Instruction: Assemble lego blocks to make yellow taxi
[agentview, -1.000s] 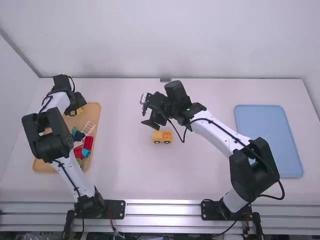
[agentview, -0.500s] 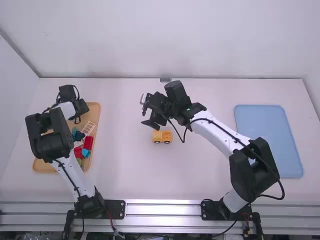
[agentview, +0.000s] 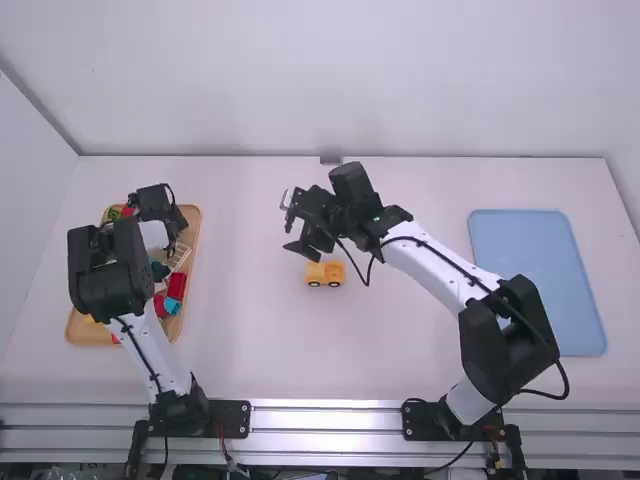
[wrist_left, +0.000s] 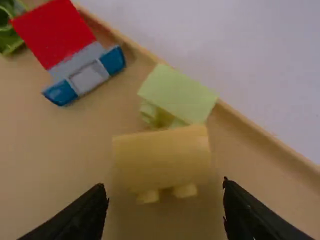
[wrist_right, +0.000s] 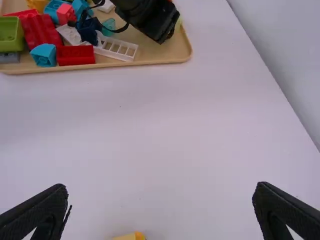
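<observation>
Taxi (agentview: 325, 274), where is it and who's nearer?

Mid-table (agentview: 400, 330), wheels down, long axis left to right. Right gripper (wrist_right: 161, 186) is nearer: just beyond it and a bit left, spread wide, empty

And left gripper (wrist_left: 164, 185)?

Over the tray (wrist_left: 30, 160), fingers well apart, nothing held. Yellow block (wrist_left: 162, 157) is just off the fingertips; probably the next part, so left arm's pick

Which way does the yellow block lie?

Long axis roughly finger to finger. Two small bumps, likely studs, face the gap. Closing on that heading pinches it end to end, if the spread clears both ends. Looks tight, height unclear

Turn the wrist instead?

A quarter turn would give the long sides, but pale green block (wrist_left: 177, 95) sits close by the side away from the gap. Can't tell if they touch. A finger could foul there

So keep the heading?

I'd say so: ease over until it's centred, check both ends, go down, then close
</observation>
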